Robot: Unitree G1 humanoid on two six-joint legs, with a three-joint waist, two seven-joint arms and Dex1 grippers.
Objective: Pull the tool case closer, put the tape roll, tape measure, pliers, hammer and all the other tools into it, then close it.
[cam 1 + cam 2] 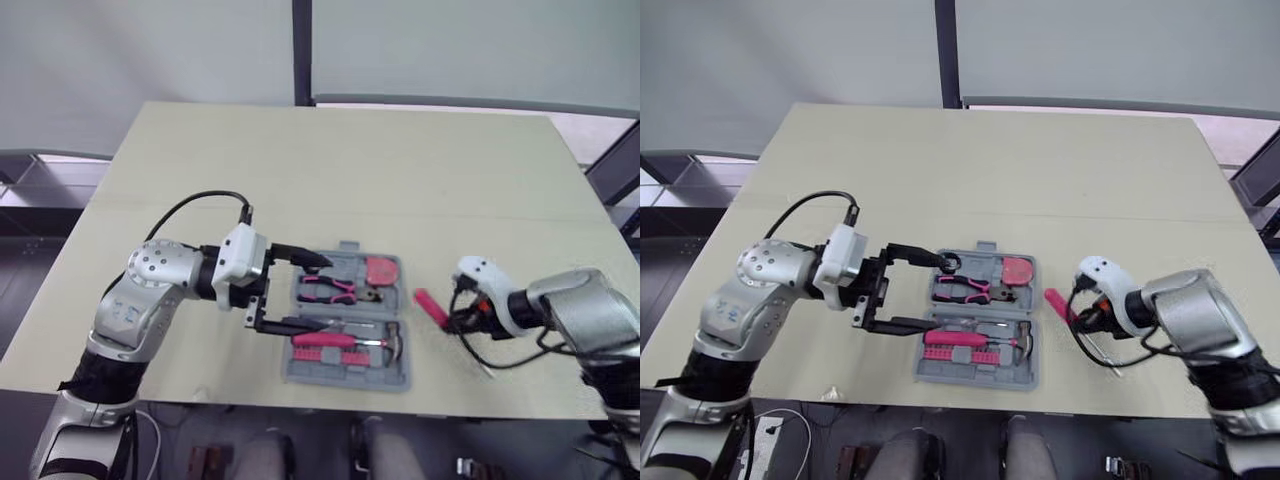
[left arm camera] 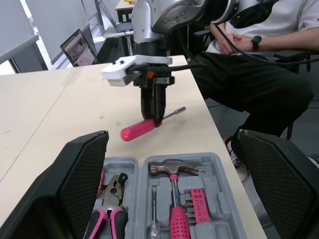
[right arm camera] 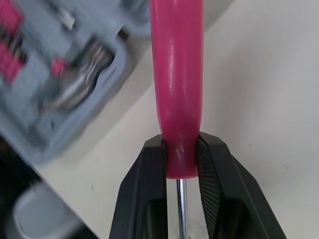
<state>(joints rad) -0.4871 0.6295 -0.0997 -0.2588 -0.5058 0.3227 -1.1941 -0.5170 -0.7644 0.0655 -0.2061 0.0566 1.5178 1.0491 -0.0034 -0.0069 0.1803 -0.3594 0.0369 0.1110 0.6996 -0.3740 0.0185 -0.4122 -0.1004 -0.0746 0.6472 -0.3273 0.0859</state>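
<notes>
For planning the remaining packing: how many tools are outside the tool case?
1: the pink-handled screwdriver, gripped by the right claw, just right of the open tool case. Another could be hidden from view.

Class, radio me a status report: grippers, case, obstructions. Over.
Left gripper open, fingers over open grey plastic tool case's left side. Right gripper shut on pink-handled screwdriver beside case. Inside: pink-handled hammer, pink-gripped pliers. Nothing between screwdriver and case.
</notes>
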